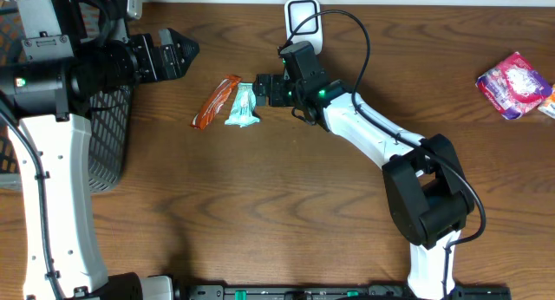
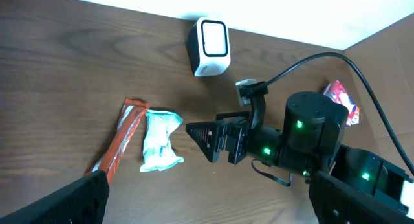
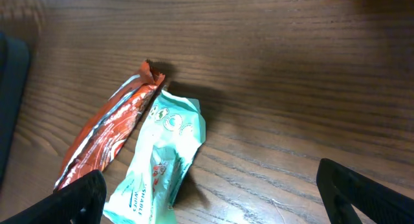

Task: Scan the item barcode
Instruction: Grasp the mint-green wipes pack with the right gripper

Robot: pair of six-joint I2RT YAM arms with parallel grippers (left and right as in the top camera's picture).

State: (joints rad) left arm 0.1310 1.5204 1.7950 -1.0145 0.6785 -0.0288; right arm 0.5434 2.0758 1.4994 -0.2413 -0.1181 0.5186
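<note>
"What's lying by the right claw (image 1: 259, 88)?"

"A teal packet (image 1: 243, 107). It's crinkled glossy film, narrower at the waist, flat on the wood-grain table (image 1: 260, 205). A long orange-red wrapper (image 1: 215, 101) lies slanted against its side."

"Is the claw gripping it?"

"No. Its black fingers are spread wide, just beside the packet's far end. The left claw (image 1: 179, 53) is spread too, gripping nothing, near a black mesh basket (image 1: 108, 135)."

"And the scanner?"

"The scanner (image 1: 303, 21) is a white, rounded box at the table's far edge, apart from the packet."
</note>
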